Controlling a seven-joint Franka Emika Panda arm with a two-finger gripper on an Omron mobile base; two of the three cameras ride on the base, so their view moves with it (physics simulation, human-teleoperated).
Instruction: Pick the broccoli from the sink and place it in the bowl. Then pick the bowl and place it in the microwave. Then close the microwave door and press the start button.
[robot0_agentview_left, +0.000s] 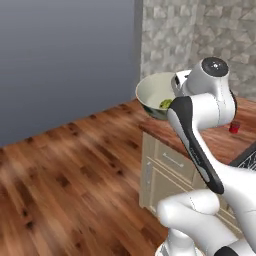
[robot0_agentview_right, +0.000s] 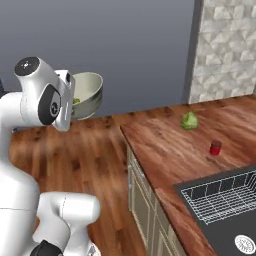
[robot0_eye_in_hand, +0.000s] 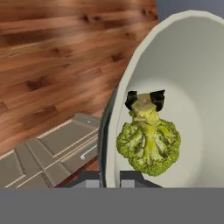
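Holding bowl (robot0_agentview_left: 154, 95) aloft, fingers (robot0_eye_in_hand: 97, 178) clamping rim.

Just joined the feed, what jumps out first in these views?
The bowl hangs in the air, off the counter's end and above the wooden floor, gripped at its rim by the gripper, with the broccoli lying inside. On the counter sit a leafy green ball and a small red cup.

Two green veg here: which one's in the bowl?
The broccoli, a small floret lying inside the bowl the gripper holds up. The leafy green ball sits on the counter.
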